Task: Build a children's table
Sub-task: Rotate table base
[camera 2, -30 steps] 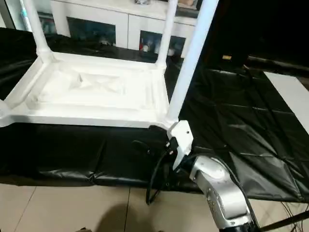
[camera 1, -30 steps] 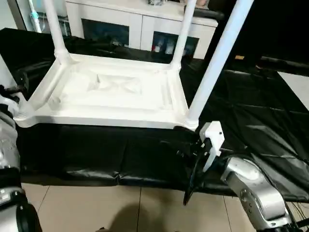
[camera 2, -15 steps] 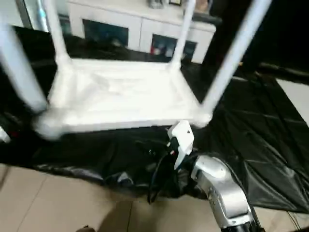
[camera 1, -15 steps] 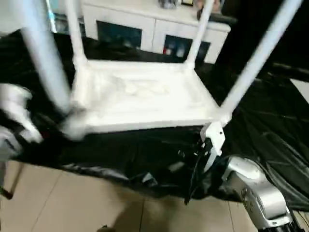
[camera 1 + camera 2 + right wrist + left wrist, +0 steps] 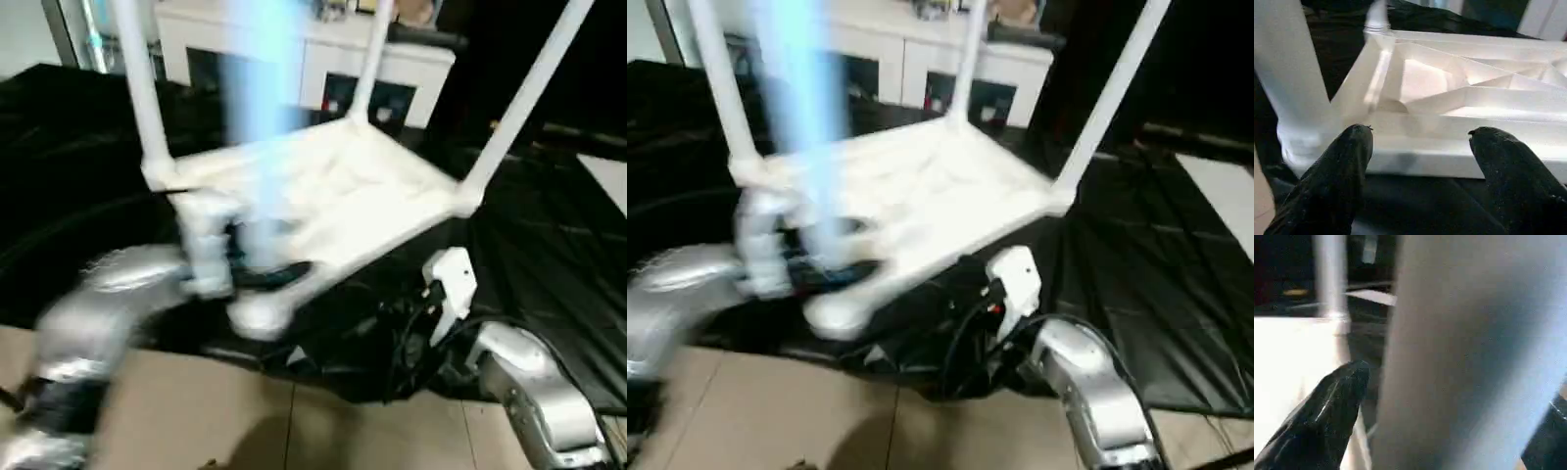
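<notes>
1. Left gripper (image 5: 1449, 421) straddles the near leg (image 5: 257, 127) of the upturned table (image 5: 333, 196); one black finger (image 5: 1327, 416) shows on each side of the white tube, jaws spread wide around it. Whether the pads press the tube cannot be told.
2. Right gripper (image 5: 1420, 161) stands spread apart with nothing between its fingers, just in front of the tabletop's rim (image 5: 1459, 156), near a corner socket (image 5: 1300, 142).
3. Table lies ribbed side up on a black sheet (image 5: 549, 245), turned at an angle, with four legs rising from its corners.
4. Behind stands a white cabinet (image 5: 323, 59) with glass doors; tiled floor (image 5: 245, 421) lies in front.
</notes>
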Tool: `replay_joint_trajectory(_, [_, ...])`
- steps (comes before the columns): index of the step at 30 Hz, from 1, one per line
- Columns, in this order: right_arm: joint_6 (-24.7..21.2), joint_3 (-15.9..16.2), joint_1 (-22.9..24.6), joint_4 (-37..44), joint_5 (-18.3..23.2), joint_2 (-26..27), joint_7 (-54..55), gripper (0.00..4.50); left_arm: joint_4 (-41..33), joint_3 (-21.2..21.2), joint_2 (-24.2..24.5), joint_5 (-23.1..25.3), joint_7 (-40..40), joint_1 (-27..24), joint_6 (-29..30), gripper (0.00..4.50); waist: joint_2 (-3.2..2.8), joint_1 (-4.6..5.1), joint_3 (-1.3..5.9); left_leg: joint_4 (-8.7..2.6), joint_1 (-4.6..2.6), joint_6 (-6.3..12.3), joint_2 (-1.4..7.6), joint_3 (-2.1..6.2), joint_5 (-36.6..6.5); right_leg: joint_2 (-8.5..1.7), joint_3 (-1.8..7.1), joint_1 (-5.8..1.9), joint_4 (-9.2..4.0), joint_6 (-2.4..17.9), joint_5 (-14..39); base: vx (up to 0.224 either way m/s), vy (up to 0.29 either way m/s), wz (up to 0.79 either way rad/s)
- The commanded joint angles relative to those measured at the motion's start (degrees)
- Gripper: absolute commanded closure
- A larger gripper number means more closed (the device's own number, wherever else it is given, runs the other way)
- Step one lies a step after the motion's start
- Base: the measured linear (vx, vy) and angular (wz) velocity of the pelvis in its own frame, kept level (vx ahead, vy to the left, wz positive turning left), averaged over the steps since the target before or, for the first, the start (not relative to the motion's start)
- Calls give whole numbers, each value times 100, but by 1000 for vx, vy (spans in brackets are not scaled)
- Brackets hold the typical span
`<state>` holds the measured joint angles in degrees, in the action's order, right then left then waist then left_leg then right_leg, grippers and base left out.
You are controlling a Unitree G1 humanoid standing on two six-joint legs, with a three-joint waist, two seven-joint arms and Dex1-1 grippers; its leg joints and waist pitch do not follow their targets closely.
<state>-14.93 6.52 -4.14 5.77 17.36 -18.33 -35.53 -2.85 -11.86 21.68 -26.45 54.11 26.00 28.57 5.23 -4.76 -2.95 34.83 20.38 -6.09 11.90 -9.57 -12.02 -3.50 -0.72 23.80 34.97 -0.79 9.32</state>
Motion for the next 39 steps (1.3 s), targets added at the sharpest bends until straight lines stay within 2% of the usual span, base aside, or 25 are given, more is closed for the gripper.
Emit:
replay_joint_trajectory(1, [-30, -205, 60, 33, -25, -117, 19, 93, 220, -366, -155, 282, -45, 137, -99, 3, -100, 54, 308, -532, 44, -183, 56, 5, -1533, -275, 141, -223, -479, 453, 2262, 0, 0, 0])
replay_joint_trajectory(2, [-46, -237, 97, 60, -9, -135, 16, 93, 365, -528, -311, 403, -36, 222, -184, 3, -123, 62, 317, -515, 44, -162, 50, -1, -1424, -271, 141, -225, -483, 428, 2223, 0, 0, 0])
replay_joint_trajectory(3, [-64, -280, 151, 99, -10, -160, 21, 93, 658, -728, -526, 628, -95, 380, -333, 3, -91, 101, 339, -497, 72, -137, 43, 1, -1276, -271, 139, -258, -460, 462, 2044, 0, 0, 0])
replay_joint_trajectory(5, [-75, -330, 220, 145, -17, -186, 20, 93, 1117, -908, -811, 925, -325, 612, -525, 3, -76, 137, 362, -450, 52, -58, 35, -22, -1073, -244, 140, -250, -441, 532, 1702, 0, 0, 0])
replay_joint_trajectory(7, [-109, -368, 305, 212, 1, -222, 42, 93, 1852, -1027, -1245, 1310, -727, 953, -941, 3, -64, 147, 369, -431, 62, 64, 20, -28, -902, -232, 132, -274, -462, 592, 1475, 0, 0, 0])
replay_joint_trajectory(8, [-114, -373, 344, 242, 15, -245, 56, 93, 2205, -1031, -1458, 1454, -990, 1117, -1135, 3, -87, 145, 377, -430, 52, 79, 45, -25, -791, -245, 134, -274, -424, 716, 1216, 0, 0, 0])
replay_joint_trajectory(11, [-133, -388, 444, 317, 25, -292, 90, 93, 2952, -969, -1842, 1689, -1553, 1483, -1569, 3, -67, 165, 367, -421, 77, 163, 30, -27, -925, -246, 126, -307, -452, 797, 1271, 0, 0, 0])
replay_joint_trajectory(12, [-148, -422, 524, 386, 28, -322, 113, 93, 3301, -899, -1943, 1833, -1896, 1670, -1854, 3, -106, 173, 364, -425, 80, 183, 27, -19, -1047, -240, 119, -310, -485, 770, 1393, 0, 0, 0])
replay_joint_trajectory(13, [-148, -431, 536, 399, 25, -328, 116, 93, 3317, -891, -1941, 1845, -1910, 1681, -1886, 3, -88, 179, 369, -421, 71, 179, 36, -12, -1110, -243, 112, -317, -474, 767, 1425, 0, 0, 0])
replay_joint_trajectory(15, [-148, -493, 623, 483, 5, -360, 129, 93, 3372, -851, -1914, 1908, -1945, 1720, -2069, 3, -78, 218, 360, -433, 104, 233, 33, 5, -1163, -261, 107, -338, -493, 732, 1576, 0, 0, 0])
replay_joint_trajectory(16, [-167, -559, 695, 549, 44, -395, 123, 93, 3188, -778, -1871, 1779, -1588, 1595, -2128, 3, -101, 240, 359, -429, 101, 257, 32, 8, -1177, -273, 112, -331, -493, 740, 1706, 0, 0, 0])
replay_joint_trajectory(17, [-167, -559, 695, 549, 44, -395, 123, 93, 3188, -778, -1871, 1779, -1588, 1595, -2128, 3, -77, 256, 354, -426, 108, 288, 28, -3, -1183, -271, 115, -322, -516, 735, 1905, 0, 0, 0])
replay_joint_trajectory(18, [-190, -599, 740, 595, 70, -415, 122, 93, 3042, -749, -1822, 1710, -1367, 1489, -2134, 3, -105, 253, 349, -420, 80, 302, 34, -11, -1211, -266, 119, -285, -526, 752, 2027, 0, 0, 0])
replay_joint_trajectory(20, [-233, -654, 844, 714, 121, -463, 117, 93, 2734, -751, -1655, 1627, -972, 1217, -2250, 3, -119, 241, 337, -441, 83, 315, 56, -6, -1236, -272, 123, -278, -536, 769, 2104, 0, 0, 0])
replay_joint_trajectory(25, [-203, -636, 795, 708, 90, -394, 193, 93, 2177, -928, -1159, 1418, -332, 894, -2150, 3, -180, 265, 340, -484, 61, 205, 88, 5, -1424, -258, 115, -240, -491, 860, 1962, 0, 0, 0])
replay_joint_trajectory(26, [-207, -614, 741, 694, 90, -349, 230, 93, 2006, -976, -952, 1418, -147, 825, -2051, 3, -164, 270, 337, -486, 60, 203, 90, -2, -1460, -255, 115, -234, -497, 864, 1966, 0, 0, 0])
replay_joint_trajectory(27, [-205, -598, 712, 685, 85, -329, 244, 93, 1940, -999, -846, 1435, -65, 800, -2017, 3, -178, 271, 336, -492, 50, 183, 95, 3, -1481, -262, 116, -230, -485, 875, 1965, 0, 0, 0])
replay_joint_trajectory(28, [-215, -544, 632, 669, 84, -271, 264, 93, 1819, -1034, -546, 1600, 113, 746, -1999, 3, -190, 280, 336, -500, 49, 148, 93, 4, -1481, -260, 119, -226, -474, 861, 1963, 0, 0, 0])
replay_joint_trajectory(29, [-219, -500, 589, 664, 84, -243, 256, 93, 1812, -1061, -356, 1780, 189, 738, -2045, 3, -154, 294, 332, -506, 64, 145, 86, 8, -1465, -257, 114, -236, -472, 834, 1983, 0, 0, 0])
replay_joint_trajectory(30, [-215, -428, 523, 648, 67, -218, 227, 93, 1911, -1115, -76, 2095, 288, 772, -2145, 3, -153, 303, 323, -508, 58, 125, 82, 4, -1451, -252, 115, -225, -471, 778, 2027, 0, 0, 0])
replay_joint_trajectory(32, [-209, -398, 494, 636, 53, -214, 215, 93, 1967, -1145, 37, 2207, 334, 796, -2172, 3, -191, 303, 316, -501, 29, 85, 79, -1, -1514, -258, 127, -201, -489, 701, 2184, 0, 0, 0])
replay_joint_trajectory(33, [-213, -356, 392, 581, 32, -173, 220, 93, 2166, -1193, 224, 2424, 328, 884, -2259, 3, -165, 292, 325, -499, 35, 65, 77, -2, -1456, -266, 129, -209, -481, 691, 2167, 0, 0, 0])
replay_joint_trajectory(35, [-205, -333, 283, 518, 13, -120, 237, 93, 2402, -1231, 301, 2606, 198, 995, -2309, 3, -189, 290, 332, -499, 17, 37, 75, -5, -1444, -262, 129, -191, -468, 702, 2089, 0, 0, 0])
replay_joint_trajectory(37, [-187, -301, 194, 475, -19, -72, 245, 93, 2557, -1298, 343, 2735, 104, 1085, -2275, 3, -185, 266, 341, -494, 10, 14, 85, -14, -1335, -263, 136, -195, -441, 789, 1807, 0, 0, 0])
replay_joint_trajectory(39, [-174, -257, 0, 372, -72, 57, 329, 93, 2825, -1477, 409, 3057, -103, 1241, -2359, 3, -194, 246, 361, -483, 11, 28, 82, -20, -1129, -263, 135, -218, -391, 897, 1401, 0, 0, 0])
